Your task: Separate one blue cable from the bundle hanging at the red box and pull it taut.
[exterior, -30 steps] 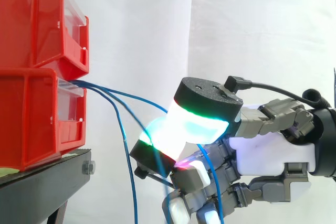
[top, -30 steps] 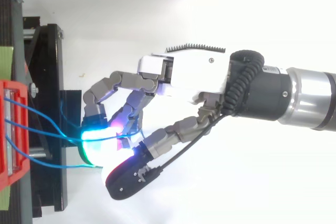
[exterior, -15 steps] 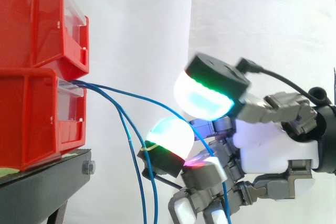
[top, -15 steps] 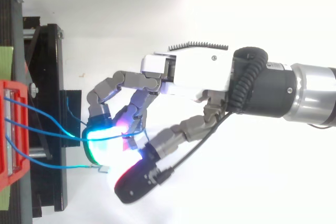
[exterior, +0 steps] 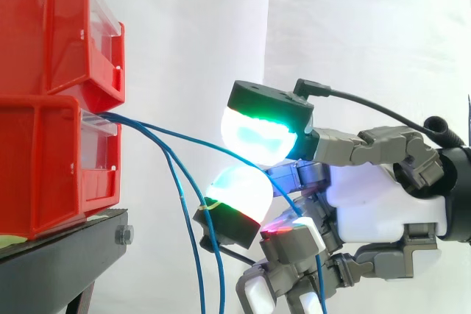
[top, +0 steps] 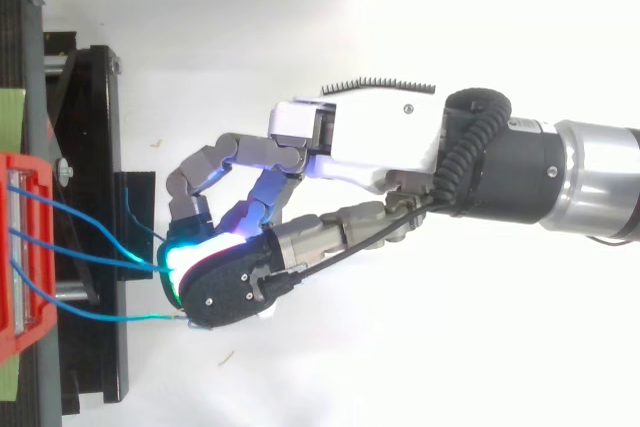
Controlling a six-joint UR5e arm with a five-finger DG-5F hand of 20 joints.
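Observation:
Two red bins are stacked at the left, and several blue cables come out of the lower bin (exterior: pixel 44 167). One blue cable (exterior: pixel 184 137) runs right from the bin's front, passes between the hand's glowing thumb pad (exterior: pixel 257 134) and a glowing finger pad (exterior: pixel 239 190), then drops down through the curled fingers. The hand (exterior: pixel 375 204) reaches in from the right, its thumb close above that finger. From above, the hand (top: pixel 370 142) has its black-backed thumb (top: pixel 235 287) laid over the fingertip, where the cable (top: pixel 100 255) arrives. Two other blue cables (exterior: pixel 188 233) hang loose beside the hand.
The upper red bin (exterior: pixel 51 27) juts out above the cables. The bins rest on a black stand (exterior: pixel 66 255) with a bolt at its corner. A white curtain (exterior: pixel 353 34) hangs behind. Seen from above, the red bin's edge (top: pixel 25 247) lies at the far left.
One second ago the thumb pad pressed on the finger pad. It then swung up and away, and has now come back down over the finger with the cable between them.

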